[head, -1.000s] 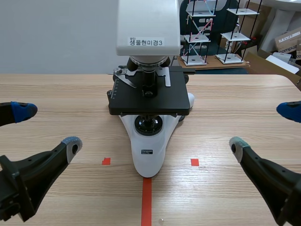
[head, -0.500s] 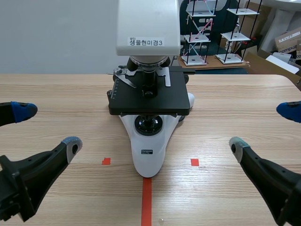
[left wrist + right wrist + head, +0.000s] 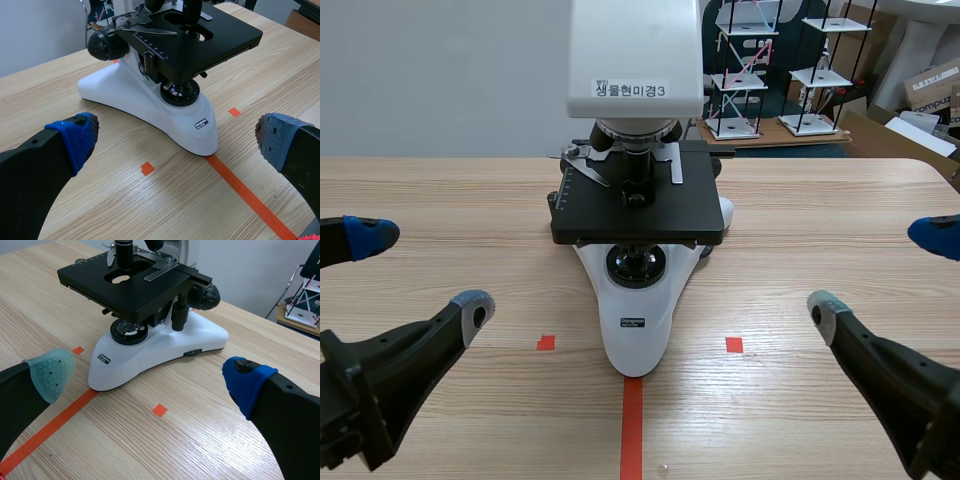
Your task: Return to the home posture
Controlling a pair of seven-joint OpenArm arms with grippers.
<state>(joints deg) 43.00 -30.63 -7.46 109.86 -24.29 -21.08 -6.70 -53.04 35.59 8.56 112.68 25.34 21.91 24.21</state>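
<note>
Nearest us, our left gripper (image 3: 418,271) at eight o'clock and right gripper (image 3: 878,270) at four hang spread wide, carrying nothing. Between them at twelve stands the microscope (image 3: 635,335), probably heavy, rigid, with fragile optics. We'd hold its white base (image 3: 636,350), never the stage (image 3: 638,210). Farther up, the head label (image 3: 631,89) reads "생물현미경3".

The bench (image 3: 840,190) is pale matt wood grain; the microscope (image 3: 636,215) has a glossy white plastic base and a matt black stage.
</note>
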